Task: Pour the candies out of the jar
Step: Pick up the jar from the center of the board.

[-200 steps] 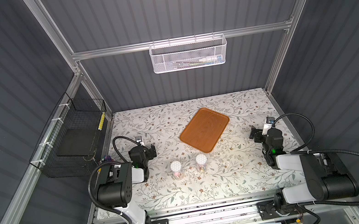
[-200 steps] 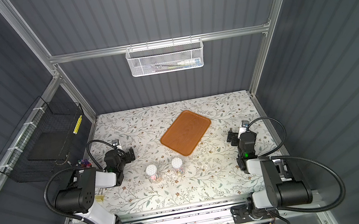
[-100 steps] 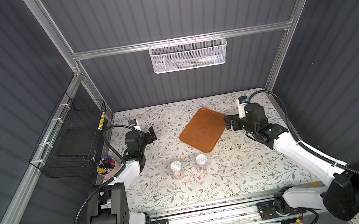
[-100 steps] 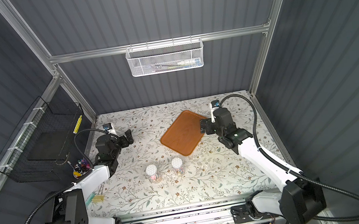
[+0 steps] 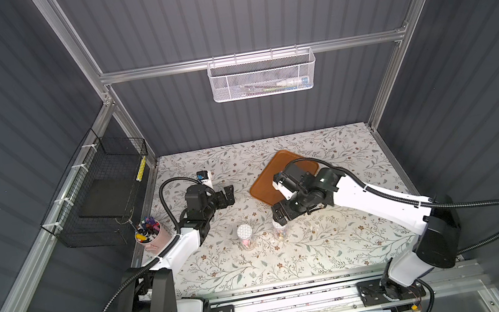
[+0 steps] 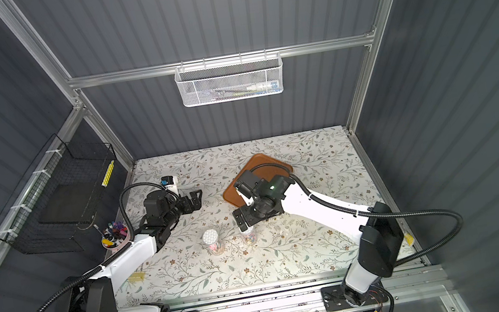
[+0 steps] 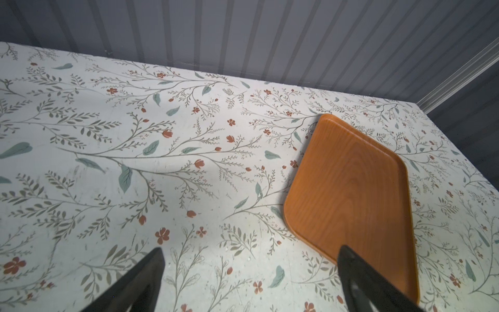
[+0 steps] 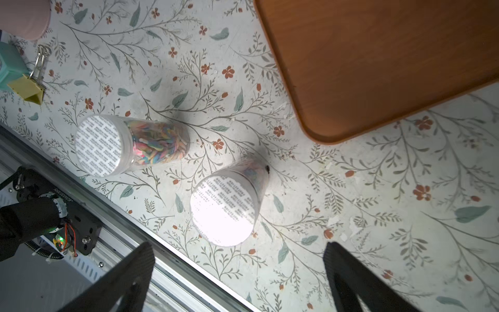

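Two clear jars with white printed lids stand upright side by side near the table's front in both top views, the left jar (image 5: pixel 245 235) (image 6: pixel 212 241) and the right jar (image 5: pixel 279 232) (image 6: pixel 249 236). Multicoloured candies (image 8: pixel 156 143) show through the left jar's wall (image 8: pixel 129 143). My right gripper (image 5: pixel 279 216) (image 6: pixel 240 220) hangs open just above the right jar (image 8: pixel 226 202), whose lid lies just ahead of the spread fingers (image 8: pixel 239 251). My left gripper (image 5: pixel 227 195) (image 7: pixel 251 248) is open and empty over bare cloth, left of the tray.
A brown wooden tray (image 5: pixel 266 184) (image 7: pixel 351 189) (image 8: pixel 378 54) lies behind the jars, partly under the right arm. A pink cup of markers (image 5: pixel 149 235) stands at the table's left edge below a black wire basket (image 5: pixel 103 198). A yellow binder clip (image 8: pixel 27 86) lies front left.
Both arms have unfolded from their rest near the front. The right arm swung across the tray and rose to over the right jar. The left arm reached forward towards the table's middle.
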